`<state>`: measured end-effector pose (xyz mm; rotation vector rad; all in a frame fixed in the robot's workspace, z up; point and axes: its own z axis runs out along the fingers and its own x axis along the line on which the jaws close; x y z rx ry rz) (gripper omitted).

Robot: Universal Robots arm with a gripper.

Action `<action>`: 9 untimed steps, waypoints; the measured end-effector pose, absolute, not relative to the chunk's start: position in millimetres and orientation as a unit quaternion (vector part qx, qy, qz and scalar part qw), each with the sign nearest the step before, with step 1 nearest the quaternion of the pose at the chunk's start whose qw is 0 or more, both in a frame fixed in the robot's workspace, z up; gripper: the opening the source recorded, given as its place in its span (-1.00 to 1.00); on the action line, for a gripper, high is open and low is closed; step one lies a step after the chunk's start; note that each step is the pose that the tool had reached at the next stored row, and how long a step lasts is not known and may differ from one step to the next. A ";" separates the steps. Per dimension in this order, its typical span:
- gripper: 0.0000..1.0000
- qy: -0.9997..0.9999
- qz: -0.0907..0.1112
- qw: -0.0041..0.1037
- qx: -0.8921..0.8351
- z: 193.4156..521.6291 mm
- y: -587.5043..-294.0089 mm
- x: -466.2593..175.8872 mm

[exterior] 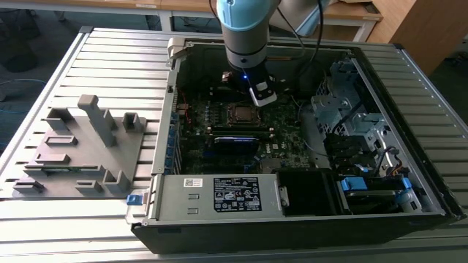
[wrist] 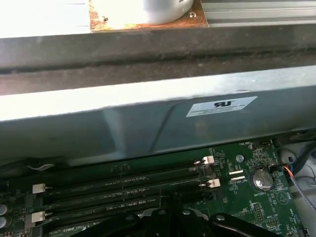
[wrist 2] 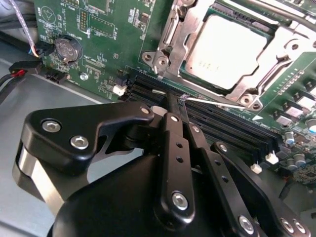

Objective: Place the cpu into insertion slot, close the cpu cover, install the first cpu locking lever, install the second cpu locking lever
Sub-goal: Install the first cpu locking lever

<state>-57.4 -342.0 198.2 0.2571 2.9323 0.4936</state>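
The cpu [wrist 2: 224, 49] lies flat in the insertion slot [exterior: 240, 113], showing a pale silvery face. The cpu cover [wrist 2: 170, 37] is down around it as a silvery frame, and its cut-out leaves the chip's middle bare. A thin silvery locking lever [wrist 2: 217, 101] runs along the socket's edge beside the memory strips. My gripper [wrist 2: 173, 98] is shut with nothing seen between its black fingers, and its tip is at that lever's end; whether they touch I cannot tell. In the exterior view the gripper [exterior: 252, 94] hangs inside the case just behind the socket. Its black tip [wrist: 163, 215] also rises over the board in the first wrist view.
Long black memory strips [wrist 2: 222, 126] lie right beside the socket. A coin battery [wrist: 261, 180] sits on the green board near the case's grey wall [wrist: 148, 123]. A drive cage [exterior: 343, 104] stands at the exterior view's right. A grey fixture [exterior: 80, 148] lies outside the case on the slatted table.
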 end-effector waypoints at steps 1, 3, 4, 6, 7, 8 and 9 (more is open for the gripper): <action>-0.80 0.979 0.165 0.082 0.085 197.6 -341.9 -59.2; -0.80 0.978 0.166 0.091 0.084 196.6 -342.0 -61.9; -0.80 0.978 0.166 0.095 0.083 196.1 -341.9 -63.0; -0.80 0.977 0.167 0.103 0.082 195.0 -341.9 -64.8; -0.80 0.977 0.167 0.107 0.081 194.2 -341.9 -65.9; -0.80 0.976 0.167 0.109 0.081 193.5 -341.9 -67.2; -0.80 0.976 0.167 0.111 0.080 193.1 -341.9 -68.6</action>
